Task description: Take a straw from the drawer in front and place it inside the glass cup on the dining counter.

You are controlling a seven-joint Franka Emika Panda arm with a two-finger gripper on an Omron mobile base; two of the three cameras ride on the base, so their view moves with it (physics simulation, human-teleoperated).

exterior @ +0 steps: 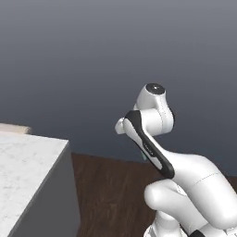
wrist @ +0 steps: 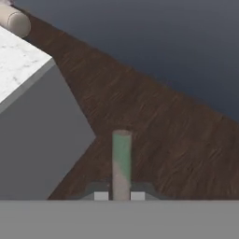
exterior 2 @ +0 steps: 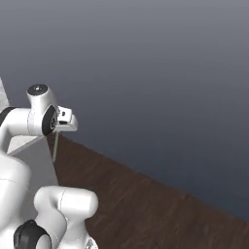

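A dark blue-grey wall (exterior 2: 160, 73) rose behind a dark wooden floor (exterior 2: 146, 209), and the white marble-look dining counter (exterior: 23, 162) stood at the left, its grey side panel (wrist: 42, 140) dropping to the floor. In the hand view the gripper (wrist: 121, 196) was clenched on the straw (wrist: 121, 161), a pale stick with green and beige bands that stood up between the two finger tips and pointed away from the hand; in the right base view it showed as a thin pale line hanging below the hand, beside the counter's corner. The glass cup could not be made out: a beige cylinder (wrist: 14, 21) lay on the far part of the slab, but whether it had anything to do with the cup could not be told. The carry looked about half done, with the hand off the counter's edge over the floor. The main risk, as I judged it, was the straw catching the slab's overhanging edge as the arm swung in, since it reached well past the fingers. A light, smooth stick held near one end could also slip or tilt in the grip and then miss a narrow cup mouth. Dropped here, it would have fallen to the floor.
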